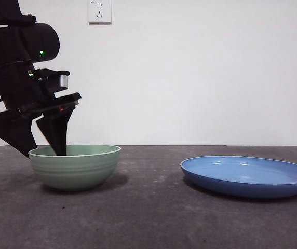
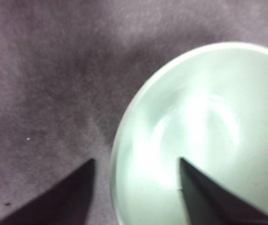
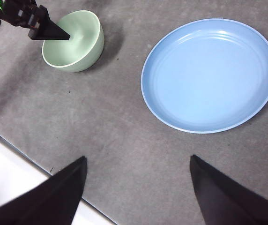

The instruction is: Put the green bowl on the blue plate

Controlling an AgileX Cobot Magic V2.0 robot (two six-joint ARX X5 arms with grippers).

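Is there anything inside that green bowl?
Only one jaw of the left gripper dips inside the green bowl, the other outside its rim. The wrist views show no contents, though that jaw covers part of the interior.

Arm's chunky matte black with two tiny green LEDs, silver cylinder, and pointy wedge-shaped black fingers [image 1: 55, 132].

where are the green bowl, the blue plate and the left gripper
green bowl [image 1: 76, 168]: front view, on its ridged outer wall
blue plate [image 3: 209, 75]: right wrist view, on its bare inner surface
left gripper [image 2: 136, 161]: left wrist view, midway between its tips, straddling the bowl's rim
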